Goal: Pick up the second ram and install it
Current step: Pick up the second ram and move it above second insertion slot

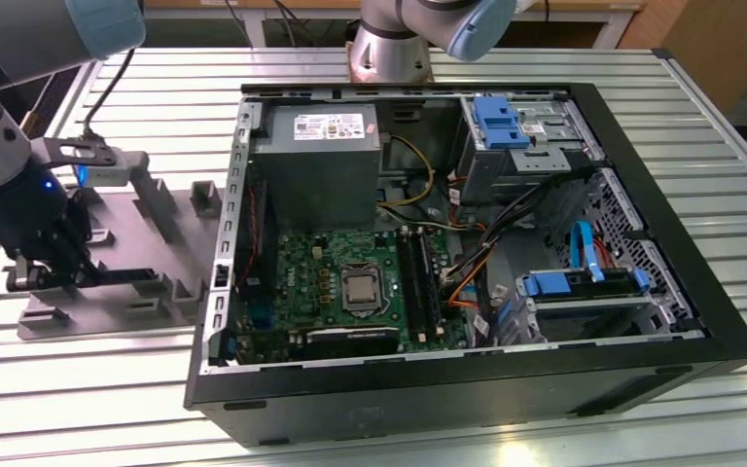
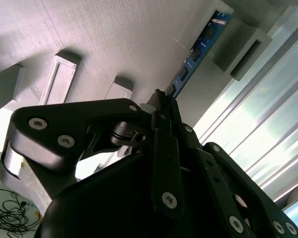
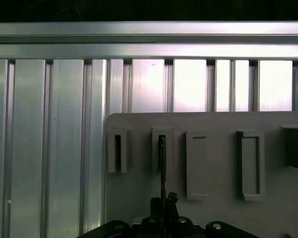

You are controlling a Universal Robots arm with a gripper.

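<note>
Black hand (image 2: 161, 99) is clamped on the near end of the second ram (image 2: 196, 49), a blue circuit board with dark chips. The ram's long axis runs straight out from the fingertips, and its far end sits in a slotted block (image 2: 238, 44) on the grey fixture plate (image 2: 114, 39). In the first wrist view the ram (image 3: 162, 163) shows edge-on. In the exterior view the hand (image 1: 55, 268) hangs over the plate (image 1: 153, 248) on the slatted counter (image 1: 478, 68), at the exterior view's left and well apart from the open computer case (image 1: 478, 389). Print on the ram is too small to read.
</note>
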